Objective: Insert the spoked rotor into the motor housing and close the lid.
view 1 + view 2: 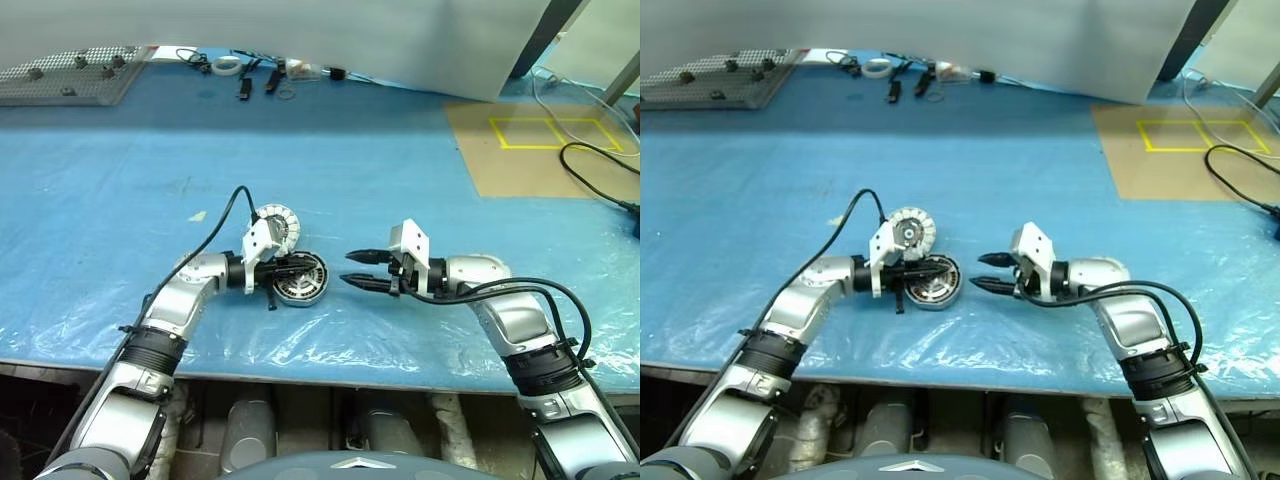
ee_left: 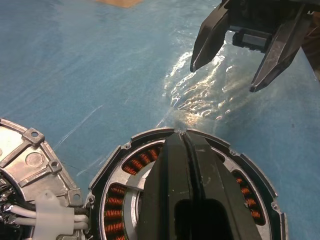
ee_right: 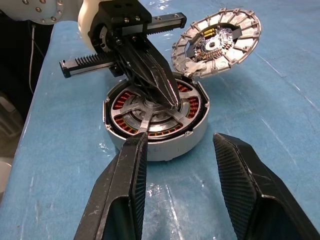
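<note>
The right pincer [image 1: 352, 270] hovers just above the blue-covered surface [image 1: 400, 180] with its two black fingers [image 3: 125, 200] spread apart and nothing between them, pointing toward the housing [image 3: 156, 120], which stands a short way beyond its tips. The housing rests flat on the surface, a silver can with a ring of copper windings. Inside it sits the rotor [image 3: 145, 116], its spokes running from the hub to the rim, level with the can's top. The left pincer [image 3: 167, 92] comes in from the far side of the housing, facing the right pincer across it, and lies over the can with its fingers pressed tight together; their tips are down over the rotor near the hub. The tips grip nothing; whether they touch the rotor cannot be told. Beyond the housing, on the side away from the right pincer and beside the left pincer's wrist, the lid [image 3: 217, 42] leans tilted, its lower edge against the can's rim and its segmented face with the dark centre turned toward the right pincer. Farther back on the surface, well apart from both pincers, lie a roll of tape [image 1: 227, 64] and a perforated tray [image 1: 70, 75].
</note>
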